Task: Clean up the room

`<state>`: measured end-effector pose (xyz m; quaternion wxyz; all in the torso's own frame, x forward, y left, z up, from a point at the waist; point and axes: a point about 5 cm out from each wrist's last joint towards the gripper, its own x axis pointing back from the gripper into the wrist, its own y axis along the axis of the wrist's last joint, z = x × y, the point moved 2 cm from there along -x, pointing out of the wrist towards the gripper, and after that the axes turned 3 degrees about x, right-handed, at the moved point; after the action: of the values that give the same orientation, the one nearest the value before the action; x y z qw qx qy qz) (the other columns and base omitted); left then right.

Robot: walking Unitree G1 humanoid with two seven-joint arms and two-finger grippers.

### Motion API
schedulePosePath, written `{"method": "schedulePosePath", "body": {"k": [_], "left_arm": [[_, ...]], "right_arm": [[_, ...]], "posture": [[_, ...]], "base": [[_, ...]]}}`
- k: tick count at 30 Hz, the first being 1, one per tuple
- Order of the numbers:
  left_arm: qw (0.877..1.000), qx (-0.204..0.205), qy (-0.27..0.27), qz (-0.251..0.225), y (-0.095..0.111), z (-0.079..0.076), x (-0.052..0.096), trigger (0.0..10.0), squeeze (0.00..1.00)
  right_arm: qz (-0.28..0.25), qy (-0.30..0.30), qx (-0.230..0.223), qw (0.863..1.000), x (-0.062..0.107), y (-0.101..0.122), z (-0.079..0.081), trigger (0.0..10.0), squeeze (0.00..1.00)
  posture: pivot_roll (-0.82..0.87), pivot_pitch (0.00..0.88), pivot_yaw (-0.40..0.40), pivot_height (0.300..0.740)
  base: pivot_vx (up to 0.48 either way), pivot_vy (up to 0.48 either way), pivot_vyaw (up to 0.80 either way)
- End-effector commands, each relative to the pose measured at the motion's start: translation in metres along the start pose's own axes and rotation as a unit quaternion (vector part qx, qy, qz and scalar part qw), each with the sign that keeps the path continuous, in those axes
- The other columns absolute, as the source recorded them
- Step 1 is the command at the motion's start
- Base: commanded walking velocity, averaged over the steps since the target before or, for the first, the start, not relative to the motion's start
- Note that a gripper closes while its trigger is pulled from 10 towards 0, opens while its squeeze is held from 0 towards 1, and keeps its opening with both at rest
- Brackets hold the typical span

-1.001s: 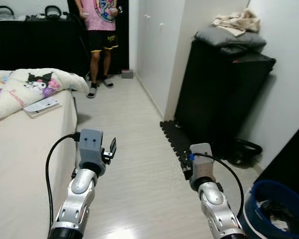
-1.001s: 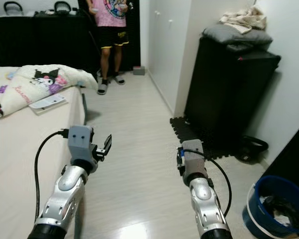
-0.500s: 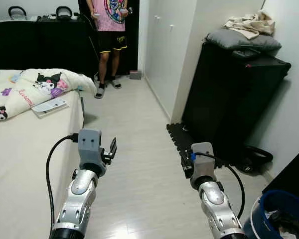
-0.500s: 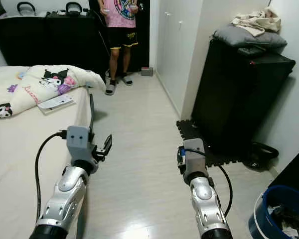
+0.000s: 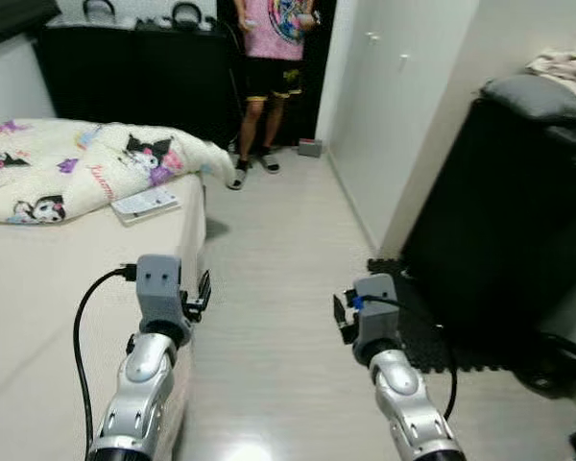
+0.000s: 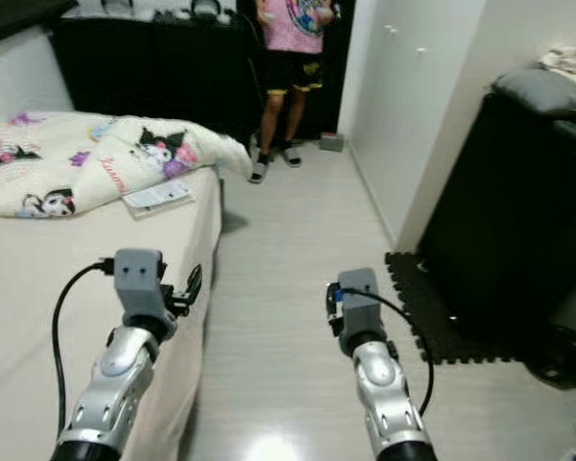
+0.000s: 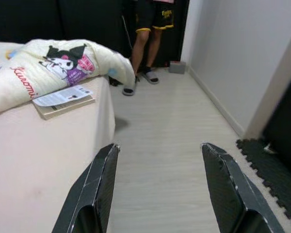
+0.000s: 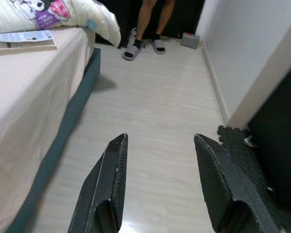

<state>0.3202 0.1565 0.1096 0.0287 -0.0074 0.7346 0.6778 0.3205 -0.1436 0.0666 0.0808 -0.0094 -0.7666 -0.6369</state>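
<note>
Book (image 5: 146,203) lies flat on bed (image 5: 48,288), just beside rumpled cartoon-print blanket (image 5: 86,163). Left gripper (image 7: 157,189) held over bed edge, jaws wide, empty. Right gripper (image 8: 160,187) over pale floor (image 5: 278,250), jaws wide, empty. Person (image 5: 274,67) stands at far end in slippers.
</note>
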Motion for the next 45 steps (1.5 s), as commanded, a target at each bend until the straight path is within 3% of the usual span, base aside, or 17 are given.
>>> {"method": "schedulePosePath", "body": {"k": [1,34,45], "left_arm": [[1.0,0.004,-0.006,0.001,-0.0007,-0.0051,-0.0004,10.0,0.0],[1.0,0.008,-0.004,0.003,-0.001,-0.0053,0.0001,10.0,0.0],[1.0,0.008,-0.004,0.003,-0.0011,-0.0052,-0.0002,10.0,0.0]], "right_arm": [[-0.001,-0.01,-0.006,1.0,0.0006,-0.001,-0.0056,10.0,0.0],[0.006,-0.002,-0.016,1.0,0.0009,-0.0013,-0.0035,10.0,0.0],[0.006,0.001,-0.017,1.0,0.0003,-0.001,-0.0027,10.0,0.0]], "posture": [[0.03,0.0,-0.04,0.734],[0.03,0.0,-0.045,0.734],[0.03,0.0,-0.045,0.734]], "base": [[0.364,0.0,0.0],[0.363,0.0,0.0],[0.363,0.0,-0.73]]}}
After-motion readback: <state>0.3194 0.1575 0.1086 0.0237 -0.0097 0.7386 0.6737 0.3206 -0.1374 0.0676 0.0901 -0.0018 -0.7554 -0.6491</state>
